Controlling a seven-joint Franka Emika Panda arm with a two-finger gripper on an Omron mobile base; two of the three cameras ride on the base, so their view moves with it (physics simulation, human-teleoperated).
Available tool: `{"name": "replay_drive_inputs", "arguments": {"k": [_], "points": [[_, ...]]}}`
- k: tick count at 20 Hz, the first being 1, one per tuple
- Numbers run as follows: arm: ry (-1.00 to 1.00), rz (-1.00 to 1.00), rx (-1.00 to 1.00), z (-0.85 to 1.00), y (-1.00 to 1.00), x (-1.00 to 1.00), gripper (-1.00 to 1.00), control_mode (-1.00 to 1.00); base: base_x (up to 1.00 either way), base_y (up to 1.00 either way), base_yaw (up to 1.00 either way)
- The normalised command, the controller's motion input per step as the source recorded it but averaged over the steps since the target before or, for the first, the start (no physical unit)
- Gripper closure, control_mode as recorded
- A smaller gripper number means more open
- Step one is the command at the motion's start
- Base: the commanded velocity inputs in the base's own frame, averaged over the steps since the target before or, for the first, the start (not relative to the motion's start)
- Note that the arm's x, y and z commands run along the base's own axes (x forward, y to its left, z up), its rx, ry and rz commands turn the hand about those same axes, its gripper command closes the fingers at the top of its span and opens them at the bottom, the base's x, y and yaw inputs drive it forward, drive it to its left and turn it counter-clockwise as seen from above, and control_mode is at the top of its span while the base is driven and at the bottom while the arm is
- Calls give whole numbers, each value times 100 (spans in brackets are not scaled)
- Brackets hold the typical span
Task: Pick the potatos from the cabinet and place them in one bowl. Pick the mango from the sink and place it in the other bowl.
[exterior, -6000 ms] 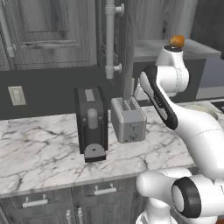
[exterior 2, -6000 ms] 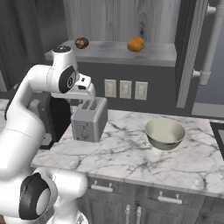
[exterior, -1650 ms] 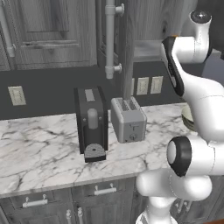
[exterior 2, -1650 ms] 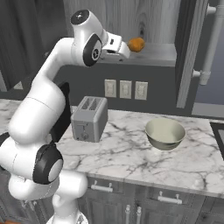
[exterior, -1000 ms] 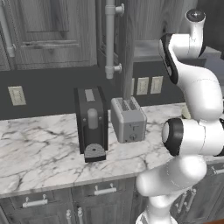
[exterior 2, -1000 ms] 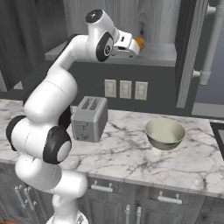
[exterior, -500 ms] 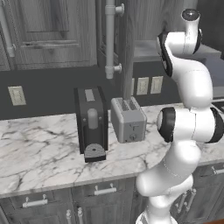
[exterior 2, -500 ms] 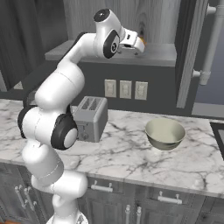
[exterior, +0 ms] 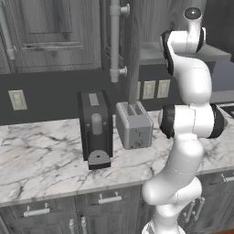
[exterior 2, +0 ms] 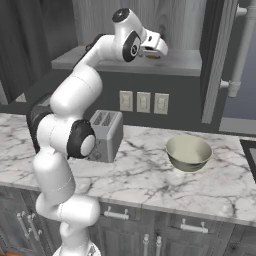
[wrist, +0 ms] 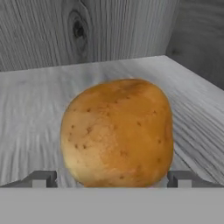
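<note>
A rounded orange-brown potato [wrist: 117,131] lies on the pale grey shelf [wrist: 35,109] of the cabinet [exterior 2: 175,62], close up in the hand view. My gripper [wrist: 113,179] is open, with one dark fingertip [wrist: 43,178] on each side of the potato's base and no visible squeeze. In the right base view the arm reaches up and the gripper [exterior 2: 154,50] sits at the shelf's front, hiding the potato. The pale beige bowl [exterior 2: 188,152] stands on the marble counter below, to the right. The mango, the sink and the other bowl are out of view.
A silver toaster [exterior 2: 106,134] and a black coffee machine [exterior: 95,130] stand on the counter [exterior 2: 145,175]. The open cabinet door [exterior 2: 215,60] with its long handle [exterior 2: 243,45] hangs just right of the hand. Drawers with silver handles run below.
The arm has swung up from toaster height to the cabinet shelf, and the hand has closed in on the orange-brown potato.
</note>
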Motion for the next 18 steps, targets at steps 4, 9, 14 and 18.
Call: {"name": "replay_drive_inputs", "arguments": {"k": [4, 9, 14, 18], "points": [[0, 0, 2, 0, -18, 37, -100, -100, 0, 0, 0], [0, 0, 0, 6, -21, 23, -100, -100, 0, 0, 0], [0, 0, 1, 2, -18, 24, -100, -100, 0, 0, 0], [0, 0, 7, -3, -13, 31, -100, -100, 0, 0, 0]]}}
